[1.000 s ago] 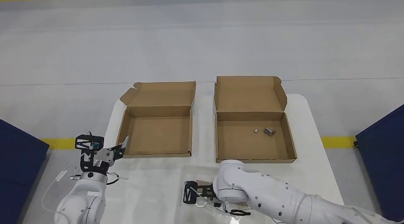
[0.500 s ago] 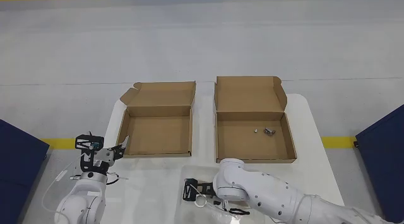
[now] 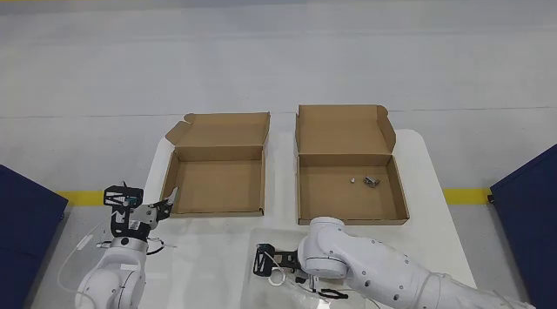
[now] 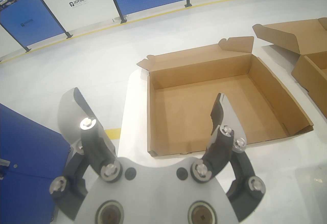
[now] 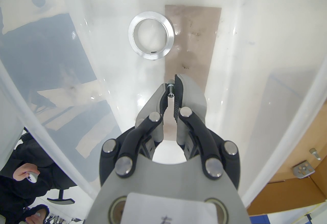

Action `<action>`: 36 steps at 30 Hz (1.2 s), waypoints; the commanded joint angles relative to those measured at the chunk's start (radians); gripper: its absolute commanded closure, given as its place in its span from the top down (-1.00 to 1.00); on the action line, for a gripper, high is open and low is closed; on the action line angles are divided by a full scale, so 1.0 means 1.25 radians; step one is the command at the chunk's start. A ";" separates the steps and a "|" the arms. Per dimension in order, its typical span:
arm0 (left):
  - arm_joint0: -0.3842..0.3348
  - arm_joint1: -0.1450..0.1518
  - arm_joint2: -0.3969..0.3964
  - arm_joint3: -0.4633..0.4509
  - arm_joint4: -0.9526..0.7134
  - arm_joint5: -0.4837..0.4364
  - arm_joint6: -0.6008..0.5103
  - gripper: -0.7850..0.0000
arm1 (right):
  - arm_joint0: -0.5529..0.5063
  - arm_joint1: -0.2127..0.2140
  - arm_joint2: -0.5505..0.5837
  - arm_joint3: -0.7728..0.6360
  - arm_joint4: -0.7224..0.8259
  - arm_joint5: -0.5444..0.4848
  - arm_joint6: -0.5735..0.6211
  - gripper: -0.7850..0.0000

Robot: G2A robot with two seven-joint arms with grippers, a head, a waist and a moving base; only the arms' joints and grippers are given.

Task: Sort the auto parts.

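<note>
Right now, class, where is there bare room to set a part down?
The left cardboard box is bare. The right cardboard box is free except by its far wall, where a bracket and a small part lie. Crowded: the clear bin, holding a metal ring and the right jaws shut on a bolt.

On the white worktop (image 3: 218, 239), two open cardboard boxes side by side, lids folded back toward the far edge. Left box (image 3: 218, 185) and right box (image 3: 335, 198) close together but apart. In the right box, two small metal parts (image 3: 372, 181) just beside each other near the far right corner. At the near left, left claw (image 3: 169, 199) with fingers spread, just beside the left box's front corner. At the near edge, right claw (image 3: 261, 264) inside a clear bin (image 3: 261, 238), near a pale ring (image 3: 276, 278).
</note>
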 commanded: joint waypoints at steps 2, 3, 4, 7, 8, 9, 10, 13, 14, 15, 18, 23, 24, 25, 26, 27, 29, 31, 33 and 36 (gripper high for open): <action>0.000 0.000 0.000 0.000 0.000 0.000 0.000 1.00 | 0.000 0.000 0.000 0.000 0.000 0.000 0.000 -1.00; 0.000 0.000 0.000 0.000 0.000 0.000 0.000 1.00 | 0.000 0.000 0.000 0.000 0.000 0.000 0.000 -1.00; 0.000 0.000 0.000 0.000 0.000 0.000 0.000 1.00 | -0.003 0.000 0.001 0.002 -0.004 0.002 -0.011 -1.00; 0.000 0.000 0.000 0.000 0.000 0.000 0.000 1.00 | -0.009 0.008 0.032 -0.003 0.010 0.002 -0.039 -1.00; 0.000 0.000 0.000 0.000 0.000 0.000 0.000 1.00 | -0.013 0.014 0.051 -0.008 0.026 -0.005 -0.044 -1.00; 0.000 0.000 0.000 0.000 0.000 0.000 0.000 1.00 | -0.019 0.021 0.071 -0.014 0.047 -0.017 -0.050 -1.00; 0.000 0.000 0.000 0.000 0.000 0.000 0.000 1.00 | -0.025 0.029 0.093 -0.020 0.065 -0.031 -0.052 -1.00; 0.000 0.000 0.000 0.000 0.000 0.000 0.000 1.00 | -0.058 0.058 0.173 -0.040 0.136 -0.081 -0.070 -1.00; 0.000 0.000 0.000 0.000 0.000 0.000 0.000 1.00 | -0.073 0.068 0.202 -0.046 0.162 -0.101 -0.077 -1.00; 0.000 0.000 0.000 0.000 0.000 0.000 0.000 1.00 | -0.088 0.079 0.230 -0.050 0.184 -0.124 -0.081 -1.00; 0.000 0.000 0.000 0.000 0.000 0.000 0.000 1.00 | -0.134 0.108 0.313 -0.056 0.257 -0.187 -0.089 -1.00; 0.000 0.000 0.000 0.000 0.000 0.000 0.000 1.00 | -0.171 0.130 0.374 -0.064 0.302 -0.215 -0.093 -1.00; 0.000 0.000 0.000 0.000 0.000 0.000 0.000 1.00 | -0.171 0.130 0.374 -0.064 0.302 -0.215 -0.093 -1.00; 0.000 0.000 0.000 0.000 0.000 0.000 0.000 1.00 | -0.171 0.130 0.374 -0.064 0.302 -0.215 -0.093 -1.00; 0.000 0.000 0.000 0.000 0.000 0.000 0.000 1.00 | -0.171 0.130 0.374 -0.064 0.302 -0.215 -0.093 -1.00; 0.000 0.000 0.000 0.000 0.000 0.000 0.000 1.00 | -0.171 0.130 0.374 -0.064 0.302 -0.215 -0.093 -1.00; 0.000 0.000 0.000 0.000 0.000 0.000 0.000 1.00 | -0.171 0.130 0.374 -0.064 0.302 -0.215 -0.093 -1.00; 0.000 0.000 0.000 0.000 0.000 0.000 0.000 1.00 | -0.171 0.130 0.374 -0.064 0.302 -0.215 -0.093 -1.00; 0.000 0.000 0.000 0.000 0.000 0.000 0.000 1.00 | -0.171 0.130 0.374 -0.064 0.302 -0.215 -0.093 -1.00; 0.000 0.000 0.000 0.000 0.000 0.000 0.000 1.00 | -0.171 0.130 0.374 -0.064 0.302 -0.215 -0.093 -1.00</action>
